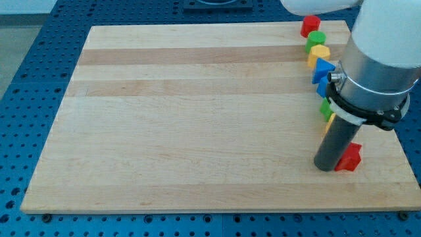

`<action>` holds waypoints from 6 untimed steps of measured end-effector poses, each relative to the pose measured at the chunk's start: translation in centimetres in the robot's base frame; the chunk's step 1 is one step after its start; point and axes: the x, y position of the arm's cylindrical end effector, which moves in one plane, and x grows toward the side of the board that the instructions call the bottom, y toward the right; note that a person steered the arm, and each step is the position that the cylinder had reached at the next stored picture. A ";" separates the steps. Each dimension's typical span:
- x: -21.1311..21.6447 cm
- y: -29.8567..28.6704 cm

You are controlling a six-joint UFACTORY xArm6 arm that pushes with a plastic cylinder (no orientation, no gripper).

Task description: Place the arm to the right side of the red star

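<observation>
The red star [350,157] lies on the wooden board [197,118] near the view's lower right corner. My tip [325,168] rests on the board right against the star's left side, at the view's left of it. The rod hides the star's left edge. A column of blocks runs down the board's right edge at the view's top right: a red block [310,26], a green block [313,39], a yellow block [318,54], a blue triangle [323,68], then a green block [325,107] and a yellow block [328,120] partly hidden behind the arm.
The arm's white body [378,52] covers the view's upper right and hides part of the block column. The board's right edge [401,158] is close to the star. A blue perforated table [39,79] surrounds the board.
</observation>
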 end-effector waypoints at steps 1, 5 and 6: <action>0.0 0.0; 3.5 6.9; 1.5 7.6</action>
